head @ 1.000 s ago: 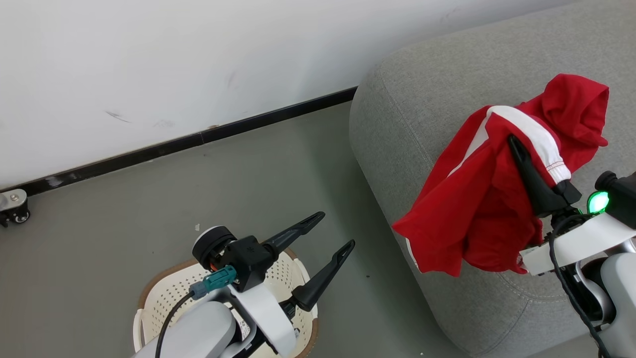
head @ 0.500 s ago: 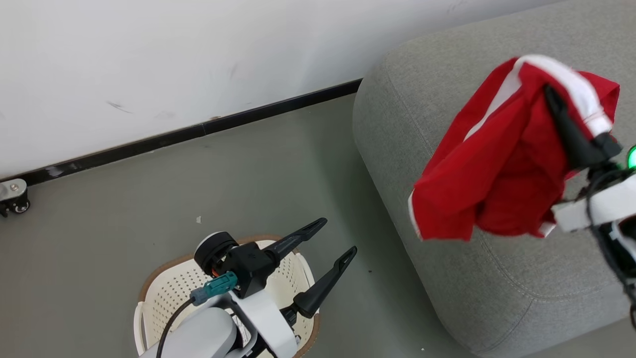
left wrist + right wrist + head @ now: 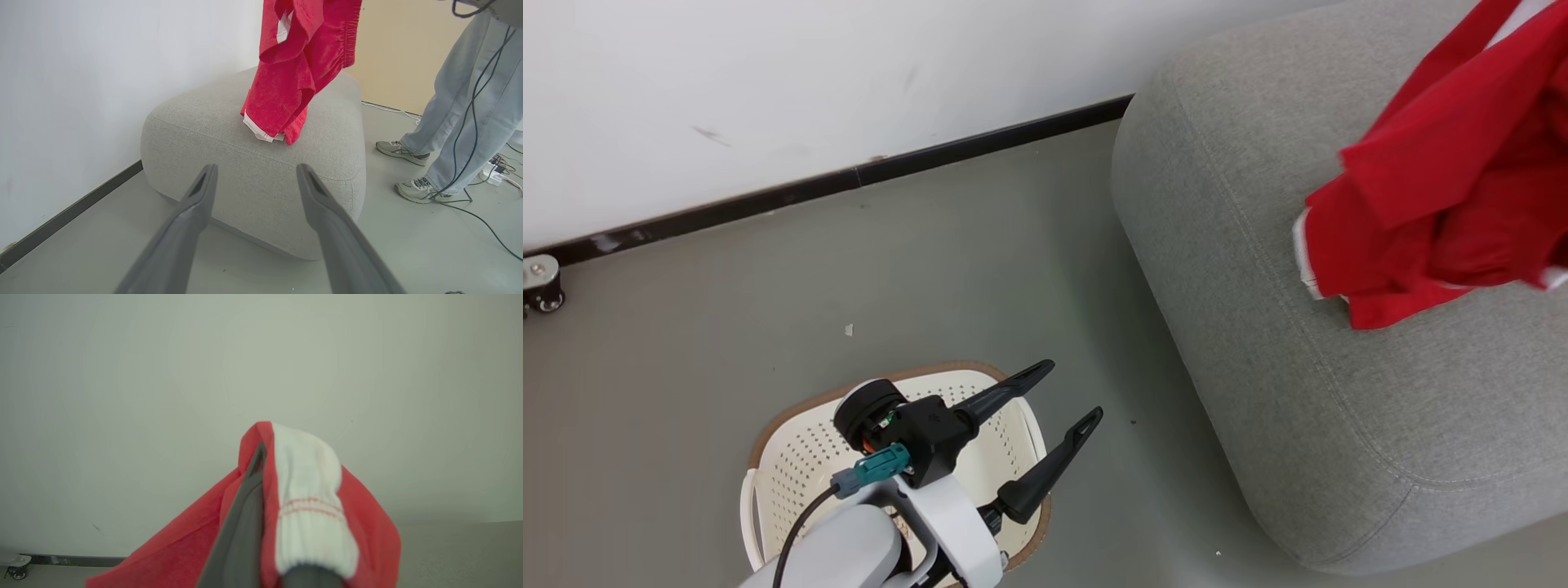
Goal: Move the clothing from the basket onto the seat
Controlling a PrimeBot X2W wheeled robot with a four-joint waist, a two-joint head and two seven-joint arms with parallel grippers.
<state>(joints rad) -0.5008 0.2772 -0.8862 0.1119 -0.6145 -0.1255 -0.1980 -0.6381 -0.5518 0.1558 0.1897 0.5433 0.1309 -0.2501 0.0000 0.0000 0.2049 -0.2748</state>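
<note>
The clothing [image 3: 1445, 188] is bright red fabric with white trim, hanging over the grey seat [image 3: 1258, 269] at the head view's upper right. In the left wrist view the clothing [image 3: 294, 73] hangs from above with its lower end touching the seat's [image 3: 204, 118] top. My right gripper [image 3: 265, 457] is shut on the clothing [image 3: 310, 506], a white cuff draped over one finger. My left gripper [image 3: 1074, 390] is open and holds nothing, above the cream basket [image 3: 800, 465] on the floor. The left gripper [image 3: 256, 171] points toward the seat. My arm hides part of the basket's inside.
A white wall with a black baseboard [image 3: 849, 175] runs behind the floor. A small caster wheel [image 3: 539, 290] sits at the far left. A person's legs [image 3: 461, 102] stand right of the seat, with cables [image 3: 490, 228] on the floor nearby.
My right gripper has carried the clothing up and to the right, further over the seat, and has left the head view. The left arm holds still over the basket.
</note>
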